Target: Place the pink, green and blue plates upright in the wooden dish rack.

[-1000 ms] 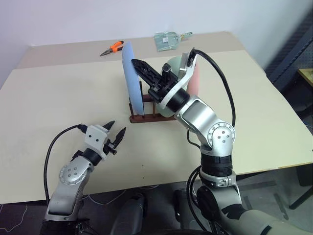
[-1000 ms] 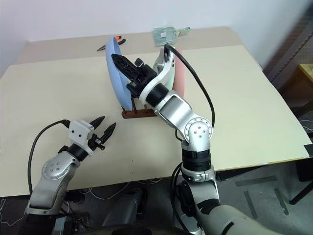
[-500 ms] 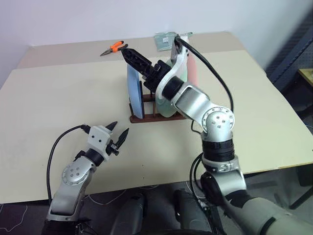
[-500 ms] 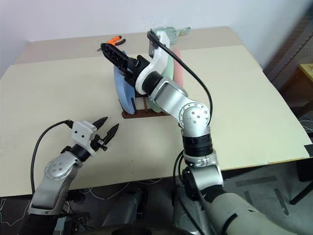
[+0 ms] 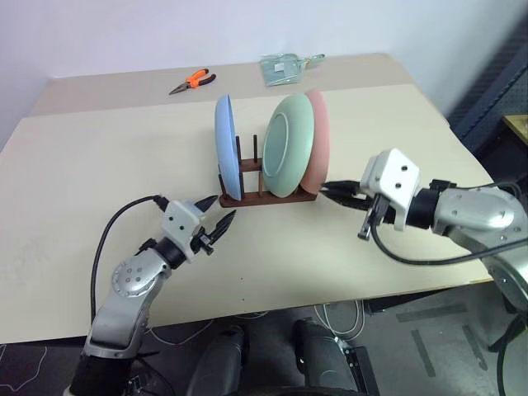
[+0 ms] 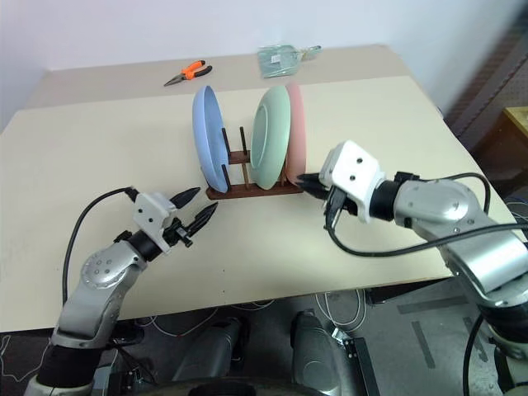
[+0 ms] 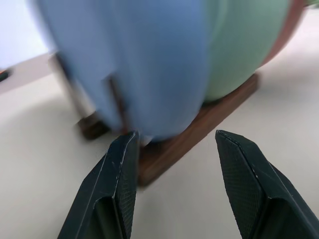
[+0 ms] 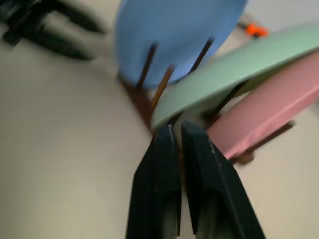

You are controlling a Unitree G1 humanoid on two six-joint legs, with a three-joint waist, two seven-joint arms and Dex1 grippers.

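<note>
Withdrawing right hand (image 5: 326, 190), blue plate (image 5: 224, 145) racked

A wide beige table (image 5: 99, 157) fills most of the scene, its top made of two panels with a seam running across near the far edge. Behind it rises a plain pale wall (image 5: 165, 33). Orange-handled pliers (image 5: 193, 81) and a translucent teal dustpan (image 5: 283, 66) lie near the far edge. Dark grey floor (image 5: 462, 330) shows at the lower right, with cables (image 5: 334, 318) under the table edge. Light is even and soft.
</note>
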